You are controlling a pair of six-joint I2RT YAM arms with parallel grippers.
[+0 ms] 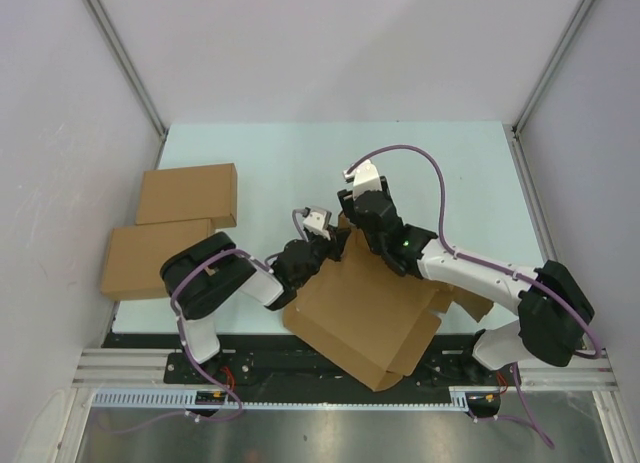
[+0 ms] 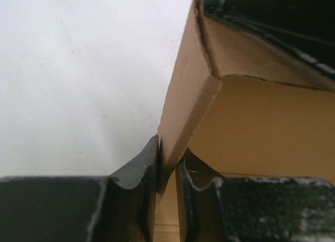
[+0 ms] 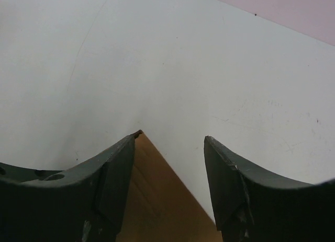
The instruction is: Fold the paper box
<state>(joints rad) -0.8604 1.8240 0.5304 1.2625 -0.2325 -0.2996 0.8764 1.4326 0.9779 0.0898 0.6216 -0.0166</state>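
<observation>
Two finished boxes [image 1: 186,195] lie well to the left of the left gripper [image 2: 167,166]. That gripper pinches a raised flap edge of the paper box [image 1: 360,313]. Right gripper [image 3: 170,148]: jaws spread, gripping nothing, a box corner just below one finger.

a robotics lab test cell: plain white partition walls [image 1: 60,133] framed by grey aluminium rails [image 1: 119,53] enclose a pale green worktop [image 1: 300,153], with two white-and-black robot arms [image 1: 470,273] bolted to a slotted metal base rail [image 1: 130,366], trailing purple cables [image 1: 405,148].
</observation>
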